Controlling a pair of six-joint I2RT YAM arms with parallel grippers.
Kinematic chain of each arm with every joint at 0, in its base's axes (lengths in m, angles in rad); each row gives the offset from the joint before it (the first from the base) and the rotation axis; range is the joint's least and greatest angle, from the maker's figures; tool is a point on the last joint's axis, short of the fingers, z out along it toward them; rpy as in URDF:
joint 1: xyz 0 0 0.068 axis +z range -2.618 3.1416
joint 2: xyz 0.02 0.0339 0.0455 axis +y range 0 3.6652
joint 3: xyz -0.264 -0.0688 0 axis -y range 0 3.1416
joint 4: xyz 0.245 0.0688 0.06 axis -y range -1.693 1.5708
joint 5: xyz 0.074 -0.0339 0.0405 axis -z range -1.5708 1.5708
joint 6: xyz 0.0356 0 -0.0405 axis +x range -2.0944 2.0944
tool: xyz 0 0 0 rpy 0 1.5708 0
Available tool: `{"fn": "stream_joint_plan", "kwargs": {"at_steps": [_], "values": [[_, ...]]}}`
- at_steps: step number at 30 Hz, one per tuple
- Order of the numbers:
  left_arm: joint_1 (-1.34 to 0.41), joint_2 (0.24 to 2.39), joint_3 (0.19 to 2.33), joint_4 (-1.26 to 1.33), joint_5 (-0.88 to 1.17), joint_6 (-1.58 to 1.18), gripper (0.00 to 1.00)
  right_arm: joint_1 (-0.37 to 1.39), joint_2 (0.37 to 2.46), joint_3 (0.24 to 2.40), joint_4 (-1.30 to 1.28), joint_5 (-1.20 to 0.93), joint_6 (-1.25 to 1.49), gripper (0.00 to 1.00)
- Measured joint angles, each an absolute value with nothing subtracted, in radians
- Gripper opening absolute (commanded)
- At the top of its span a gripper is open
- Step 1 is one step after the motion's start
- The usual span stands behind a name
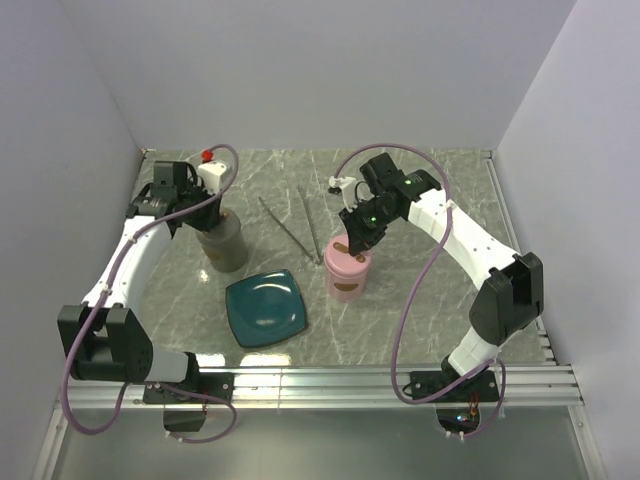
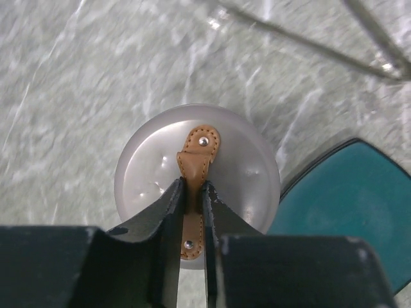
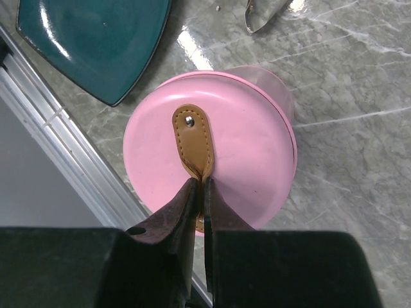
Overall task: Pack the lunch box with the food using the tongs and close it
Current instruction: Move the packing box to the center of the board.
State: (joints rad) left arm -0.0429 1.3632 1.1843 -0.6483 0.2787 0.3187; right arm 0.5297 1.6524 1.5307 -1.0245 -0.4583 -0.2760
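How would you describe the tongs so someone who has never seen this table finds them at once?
On the marble table, look beyond the teal plate, between the grey container and the pink container. The tongs lie flat there, two thin arms meeting in a narrow V beside the pink one. Unlike their round neighbours, they are slim bare silver metal.

Teal plate rests on seemingly marble table.

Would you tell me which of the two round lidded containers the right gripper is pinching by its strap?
The pink container; the right gripper pinches its tan strap, while the left gripper holds the grey container's.
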Motion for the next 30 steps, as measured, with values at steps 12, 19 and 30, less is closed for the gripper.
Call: {"fn": "stream_joint_plan", "kwargs": {"at_steps": [12, 19, 30], "values": [[-0.280, 1.454, 1.227, -0.554, 0.379, 0.300, 0.16, 0.503, 1.653, 1.523, -1.017, -0.484, -0.241, 0.00], [-0.384, 1.571, 1.333, -0.534, 0.411, 0.263, 0.15, 0.474, 1.653, 1.514, -0.995, -0.500, -0.189, 0.00], [-0.473, 1.647, 1.390, -0.489, 0.485, 0.237, 0.12, 0.396, 1.650, 1.498, -0.961, -0.494, -0.124, 0.00]]}}
